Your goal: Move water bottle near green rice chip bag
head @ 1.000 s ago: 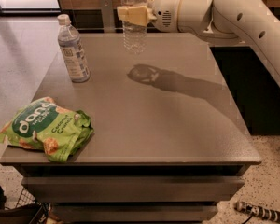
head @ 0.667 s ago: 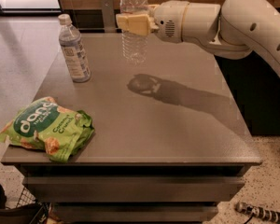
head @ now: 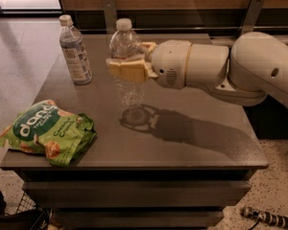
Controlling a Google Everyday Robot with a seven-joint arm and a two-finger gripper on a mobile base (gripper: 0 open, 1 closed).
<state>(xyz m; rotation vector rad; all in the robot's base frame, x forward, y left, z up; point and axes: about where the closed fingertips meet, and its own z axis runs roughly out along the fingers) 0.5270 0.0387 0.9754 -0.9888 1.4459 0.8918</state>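
Since 0.7 s ago: arm and bottle have come off the table's far edge, forward and down over the middle of the top, closer to the bag.

- gripper (head: pixel 127 67): over the table's centre, reaching in from the right. Yellowish fingers (head: pixel 119 69) pinch the water bottle around its upper body, one on either side.
- water bottle (head: pixel 129 91): upright in the grip, white cap on top, clear ribbed body hanging below the fingers. Its base seems to sit just above the table, with its round shadow (head: pixel 137 118) right under it and slightly nearer the camera.
- arm (head: pixel 240 71): thick white links run from the right edge of view to the gripper, roughly level. Its dark shadow falls across the right half of the table.
- table (head: pixel 105 152): grey flat top.
- second bottle (head: pixel 76 51): grey-blue label, white cap, standing upright at the far-left part of the table, left of the held bottle, apart from it.
- green rice chip bag (head: pixel 45 131): lying flat at the near-left corner, white "dang" lettering up, left edge overhanging the table. Held bottle is to its right and farther back, not touching.
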